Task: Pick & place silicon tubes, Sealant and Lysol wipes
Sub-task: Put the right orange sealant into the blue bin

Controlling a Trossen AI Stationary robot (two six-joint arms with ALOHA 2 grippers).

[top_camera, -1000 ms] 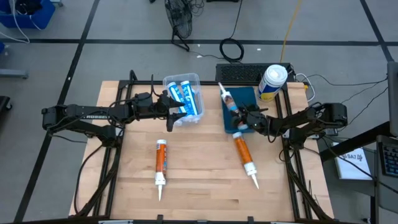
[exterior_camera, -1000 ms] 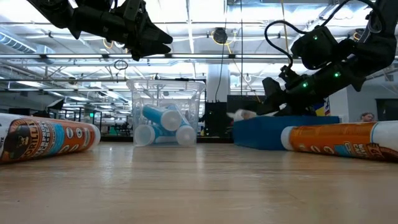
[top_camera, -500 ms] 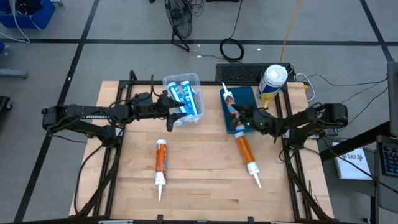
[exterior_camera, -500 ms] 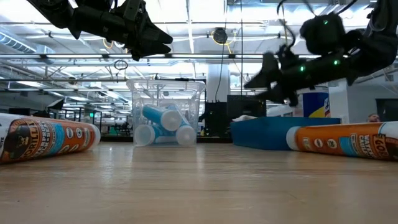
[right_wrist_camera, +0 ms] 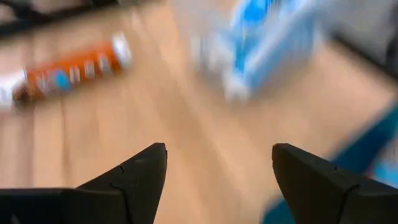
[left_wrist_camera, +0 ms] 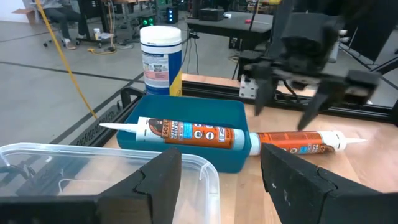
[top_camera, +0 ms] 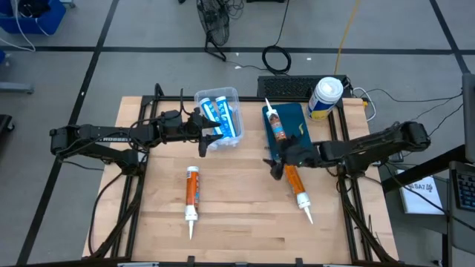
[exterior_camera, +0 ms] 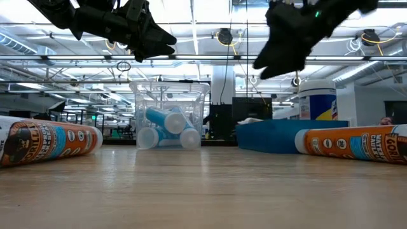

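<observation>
Bare wood runs across the near half of the table (top_camera: 237,230), broken only by two orange tubes: one (top_camera: 192,194) left of centre, another (top_camera: 293,184) to the right, its base just beside the blue tray (top_camera: 297,117); a third tube (top_camera: 277,130) lies inside that tray; the clear bin (top_camera: 202,100) beside it holds blue tubes (top_camera: 220,119); the Lysol wipes (top_camera: 325,97) stand upright at the far right edge, behind the tray, label too small to read; right gripper (top_camera: 279,164) hangs above the tray's near corner, fingers apart and empty; left gripper (top_camera: 205,132) hovers at the bin's edge, jaws partly open and empty.
</observation>
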